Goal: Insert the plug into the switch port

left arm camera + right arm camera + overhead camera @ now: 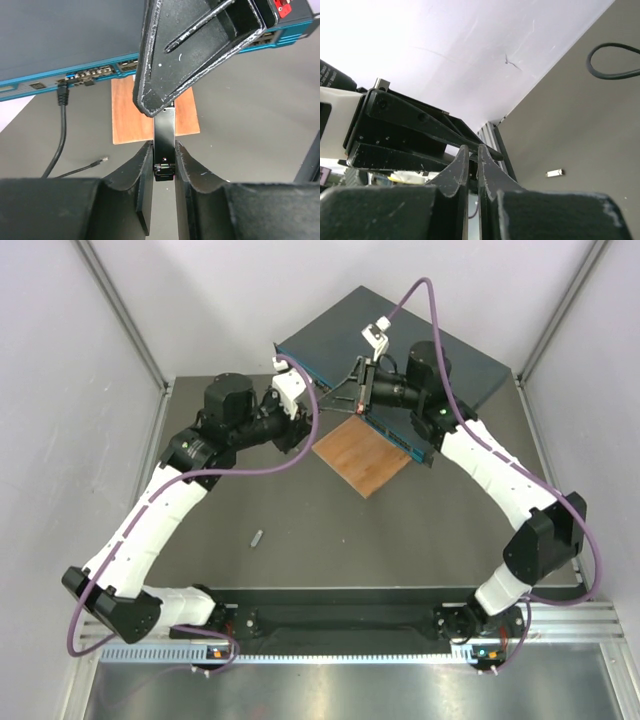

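Note:
The switch [330, 335] lies at the back, a dark blue-grey box with a teal socket face [400, 435]. It also fills the top of the left wrist view [65, 35]. My left gripper [310, 424] and right gripper [360, 405] meet tip to tip just before that face, above the table. In the left wrist view my left gripper [164, 150] is shut on the lower end of a narrow black plug [165, 130]. The right gripper [156, 107] comes down onto its upper end. In the right wrist view my right gripper [473, 150] is nearly closed on a dark piece.
A thin brown wooden board [362, 455] lies in front of the switch, below the grippers [127, 115]. A black cable [62, 95] sits in a left socket, its loose end [102, 159] on the table. A small grey piece [257, 537] lies mid-table. Walls stand on both sides.

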